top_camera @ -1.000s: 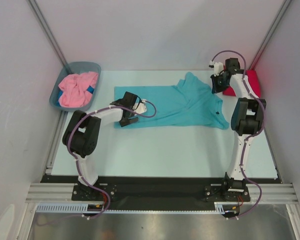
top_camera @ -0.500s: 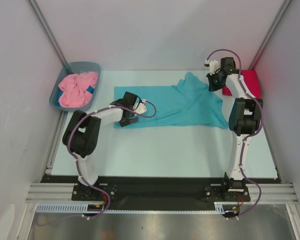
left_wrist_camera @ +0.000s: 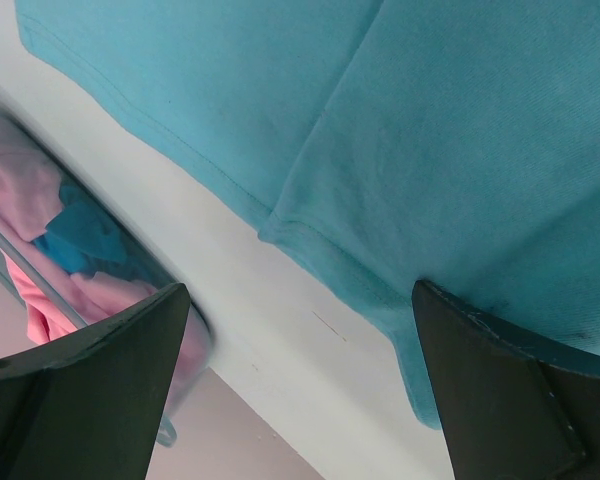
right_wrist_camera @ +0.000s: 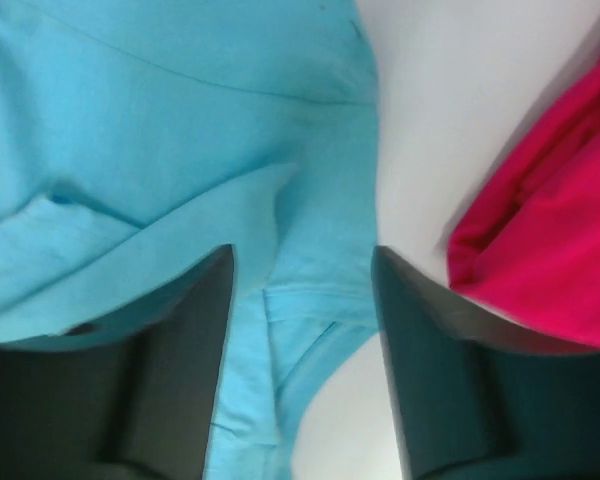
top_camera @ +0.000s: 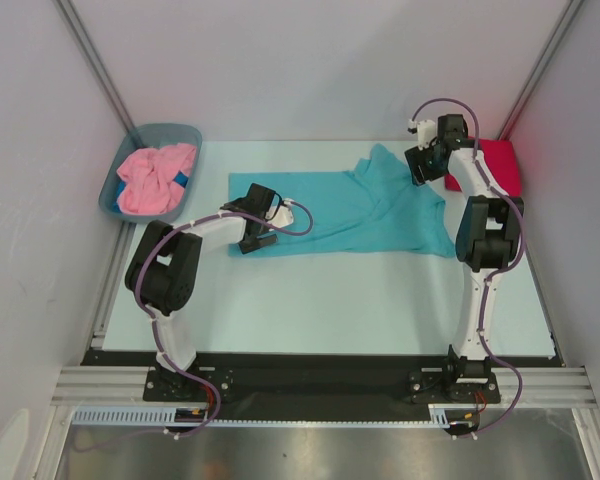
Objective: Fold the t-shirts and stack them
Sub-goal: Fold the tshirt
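The turquoise t-shirt point(top_camera: 350, 210) lies spread across the middle of the table. My left gripper point(top_camera: 252, 228) hangs open over its left hem; in the left wrist view the left gripper point(left_wrist_camera: 300, 400) has wide-apart fingers straddling the hem of the turquoise t-shirt point(left_wrist_camera: 430, 150). My right gripper point(top_camera: 418, 168) is open just above the shirt's far right part, and the right wrist view shows the right gripper point(right_wrist_camera: 305, 350) with turquoise t-shirt point(right_wrist_camera: 180, 130) loose below its fingers. The crimson t-shirt point(top_camera: 498, 165) lies at the far right. The pink t-shirt point(top_camera: 155, 178) is bunched in the tub.
The grey-blue tub point(top_camera: 165, 130) stands at the far left against the wall, with a scrap of blue cloth beside the pink one. White enclosure walls close in left, right and back. The crimson t-shirt point(right_wrist_camera: 550, 250) lies just right of my right fingers.
My right gripper has opened and let go of the turquoise shirt's far right part, shifting slightly left. The left arm has not moved.
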Robot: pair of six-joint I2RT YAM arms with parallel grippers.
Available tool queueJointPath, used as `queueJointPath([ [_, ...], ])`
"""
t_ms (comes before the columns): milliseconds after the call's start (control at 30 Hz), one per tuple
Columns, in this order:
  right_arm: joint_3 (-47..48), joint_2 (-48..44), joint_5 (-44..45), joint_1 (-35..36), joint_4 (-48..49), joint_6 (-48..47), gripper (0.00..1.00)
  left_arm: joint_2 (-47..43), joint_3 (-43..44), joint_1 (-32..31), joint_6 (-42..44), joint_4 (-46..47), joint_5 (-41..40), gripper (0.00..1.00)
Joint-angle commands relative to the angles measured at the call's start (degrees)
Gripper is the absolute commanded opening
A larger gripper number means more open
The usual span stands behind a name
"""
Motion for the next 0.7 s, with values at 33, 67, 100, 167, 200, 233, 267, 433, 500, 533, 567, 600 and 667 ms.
queueJointPath([
  [33, 0.10, -0.94, 3.64, 0.20, 0.54, 0.37, 0.71, -0.76, 0.36, -0.60, 0.49, 0.25, -0.46, 1.00],
  [67, 0.27, -1.47, 3.56, 0.20, 0.28, 0.46, 0.72, -0.76, 0.37, -0.60, 0.49, 0.25, -0.37, 1.00],
  [100, 0.54, -1.91, 3.21, 0.20, -0.42, 0.38, 0.72, -0.76, 0.28, -0.60, 0.49, 0.25, -0.37, 1.00],
  [167, 1.50, -3.23, 1.72, 0.47, -1.65, 0.64, 0.72, -0.67, 0.37, -0.69, 0.23, 0.25, -0.19, 1.00],
  [200, 3.33, -3.40, 0.85, 0.73, -3.75, 0.72, 0.70, -0.67, 0.28, -0.60, 0.23, 0.25, -0.19, 1.00],
  [233, 4.22, -3.32, -0.29, 0.73, -4.55, 0.81, 0.68, -0.58, 0.36, -0.60, 0.23, 0.25, -0.19, 1.00],
  [267, 5.01, -3.32, -0.83, 2.47, -5.51, 1.07, 0.66, -0.58, 0.28, -0.60, 0.14, 0.25, -0.19, 1.00],
  [433, 7.04, -2.35, -3.38, 6.08, -9.04, 1.34, 0.58, -0.85, 0.54, -0.69, -0.12, 0.43, -0.02, 1.00],
  [500, 6.95, -1.65, -4.87, 7.40, -10.09, 2.04, 0.57, -1.28, 0.28, -0.78, -0.38, 0.43, 0.07, 1.00],
  [533, 6.34, -1.30, -5.22, 7.76, -10.18, 2.48, 0.56, -1.63, 0.10, -0.78, -0.39, 0.34, 0.24, 1.00],
  [567, 5.90, -0.86, -5.75, 8.02, -10.27, 2.92, 0.56, -1.90, -0.25, -0.87, -0.39, 0.34, 0.25, 1.00],
  [600, 5.38, -0.68, -6.54, 8.64, -10.44, 3.45, 0.55, -2.34, -0.42, -0.87, -0.30, 0.34, 0.25, 1.00],
  [667, 3.45, -0.16, -6.72, 9.08, -10.01, 3.97, 0.54, -2.78, -0.86, -0.87, -0.30, 0.42, 0.25, 1.00],
])
